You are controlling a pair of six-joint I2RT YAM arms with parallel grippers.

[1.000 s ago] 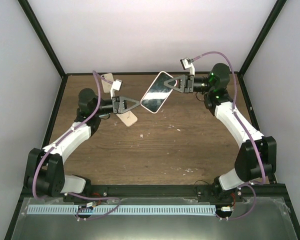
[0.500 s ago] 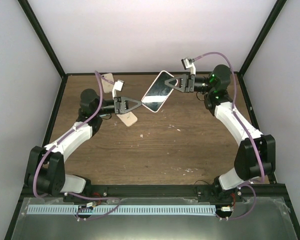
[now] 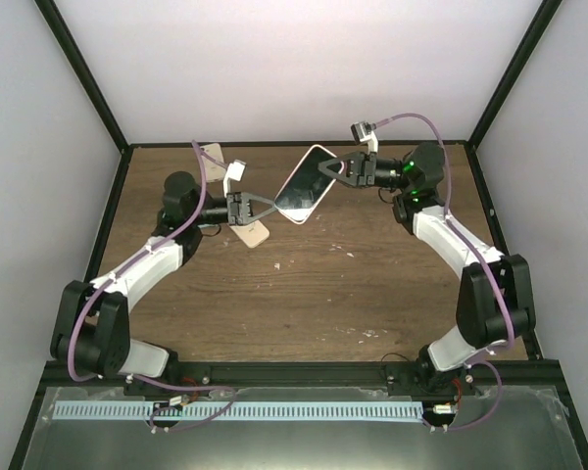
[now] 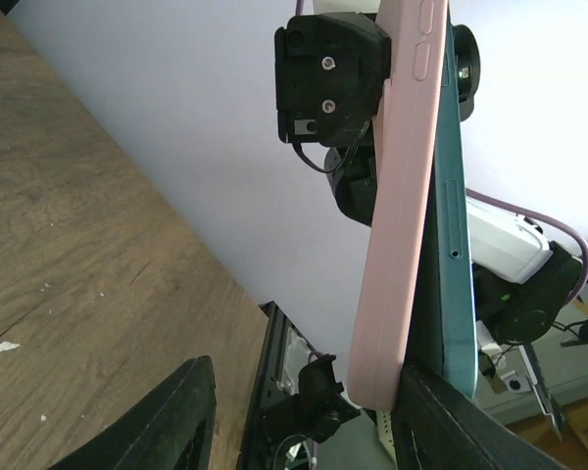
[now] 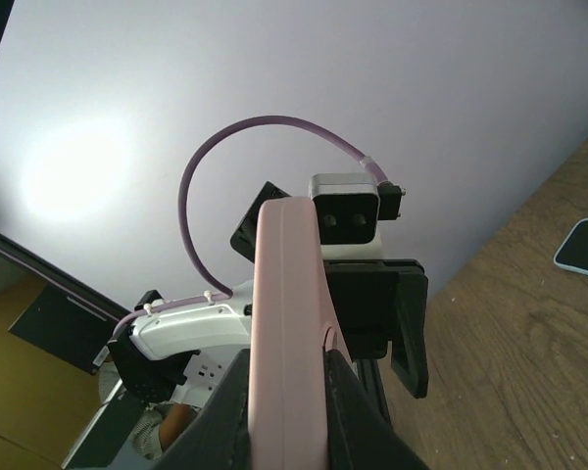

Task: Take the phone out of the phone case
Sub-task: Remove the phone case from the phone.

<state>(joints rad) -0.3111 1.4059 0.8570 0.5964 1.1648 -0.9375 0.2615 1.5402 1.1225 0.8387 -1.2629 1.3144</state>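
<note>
Right pincer (image 3: 323,168) clamps the cased phone (image 3: 302,184) aloft over the table's (image 3: 353,284) rear, while the left pincer (image 3: 274,204) stands parted about its lower end, touching the pink case (image 4: 397,245) on one side.

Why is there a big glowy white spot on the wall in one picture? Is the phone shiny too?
Right wrist view: light blooms into a glare patch on the wall; top view: yes, the phone screen carries a pale reflection; left wrist view: no glare, the pink case is evenly lit.
</note>
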